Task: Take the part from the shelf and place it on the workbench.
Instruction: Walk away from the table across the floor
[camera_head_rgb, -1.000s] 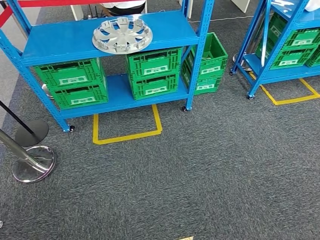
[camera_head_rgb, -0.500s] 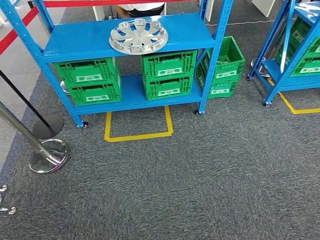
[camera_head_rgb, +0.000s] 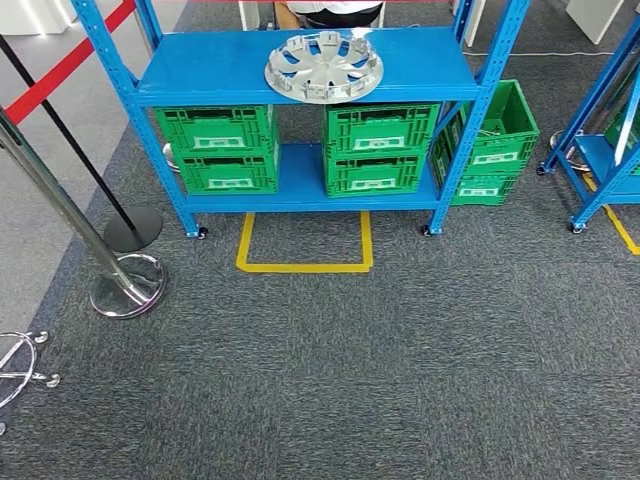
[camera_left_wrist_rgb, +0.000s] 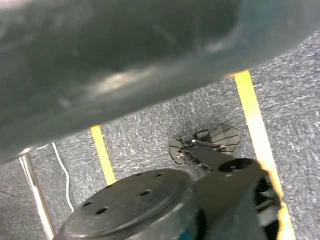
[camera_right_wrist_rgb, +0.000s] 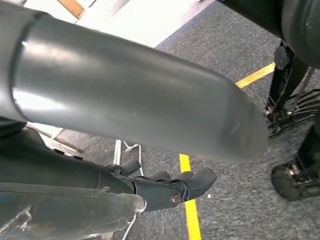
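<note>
Grey carpeted floor (camera_head_rgb: 377, 380) across the whole head view, marked with a yellow tape rectangle (camera_head_rgb: 302, 267) open toward the rack and lying just in front of it. Centred at the far side, a blue two-level shelf (camera_head_rgb: 226, 70) on small castors; at the right edge, part of a second blue rack (camera_head_rgb: 596, 160) with its own yellow floor marking. On the lower level of the central shelf, two stacks of green crates, the left stack (camera_head_rgb: 223, 150) and the middle stack (camera_head_rgb: 377, 150), side by side with a gap between; a further stack of two green crates (camera_head_rgb: 494, 140) just beyond the shelf's right upright, apparently on the floor. On the upper level, right of centre, the part (camera_head_rgb: 324, 66): a silver wheel cover lying flat, untouched, well apart from either hand. Behind the shelf, a partly visible person (camera_head_rgb: 332, 12) in a white top. At the left, a slanted chrome post on a round chrome base (camera_head_rgb: 127, 287), a black post on a black disc base (camera_head_rgb: 132, 228) and a red barrier belt (camera_head_rgb: 60, 70). In the right wrist view, the right hand (camera_right_wrist_rgb: 151, 115) above carpet and a yellow tape line (camera_right_wrist_rgb: 190, 210): thick grey thumb well apart from the dark fingers (camera_right_wrist_rgb: 188, 182), fingers extended, nothing between them. In the left wrist view, the left hand (camera_left_wrist_rgb: 113, 60) as a blurred grey mass close to the lens; finger state not discernible.
</note>
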